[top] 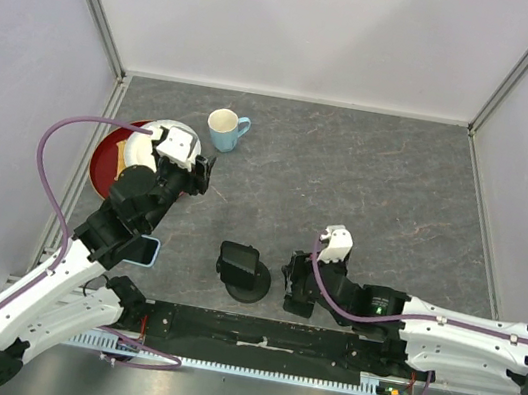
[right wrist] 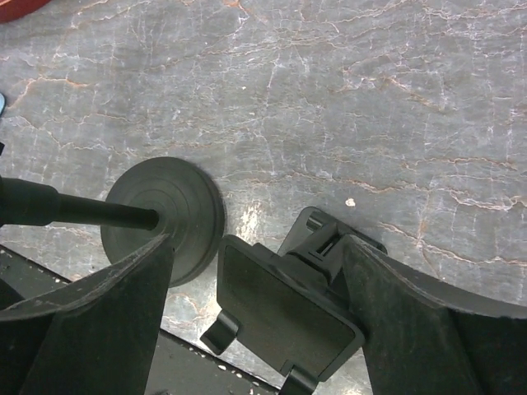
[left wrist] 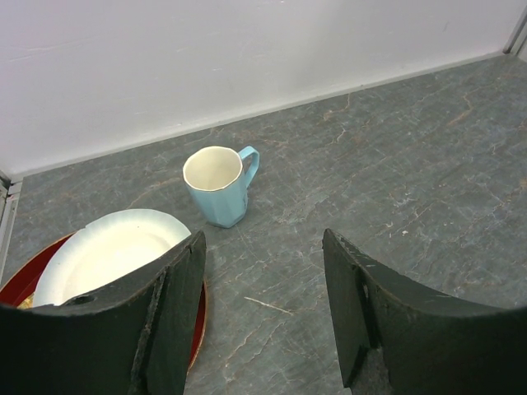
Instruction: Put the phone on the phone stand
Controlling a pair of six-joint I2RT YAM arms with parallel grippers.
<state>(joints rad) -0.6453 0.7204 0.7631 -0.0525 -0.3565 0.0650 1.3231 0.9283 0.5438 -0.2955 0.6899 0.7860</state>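
A glossy red plate [top: 102,169] holds a matte white paper plate [left wrist: 99,226] with a crimped rim, just left of the left gripper [left wrist: 263,237]. The phone [top: 144,250], pale blue with rounded corners, lies flat on the grey, marble-veined table [top: 399,180]. It is well behind the left jaws, against that arm's forearm, and off the phone stand [top: 243,273]. A pale blue faceted mug [left wrist: 218,185], cream inside, stands upright ahead of the left jaws and slightly to their left, clear of them. The stand is matte black. Its ridged disc base [right wrist: 177,206] sits just beyond the tip of 1 right finger, and a second stand's flat rectangular cradle plate [right wrist: 280,313], with small hooks, lies between the 2 fingers of the right gripper [right wrist: 257,239]. The left arm covers most of the phone and part of both plates. A thin rod [right wrist: 82,212] runs from the disc's middle off the frame's left edge, so how it joins its own cradle cannot be seen. The left arm reaches diagonally forward, its jaws parted and empty. The right arm lies low across the near table, pointing left. Its jaws stand wide, with a gap showing between the hooked cradle and 1 finger, while contact with the other cannot be told.
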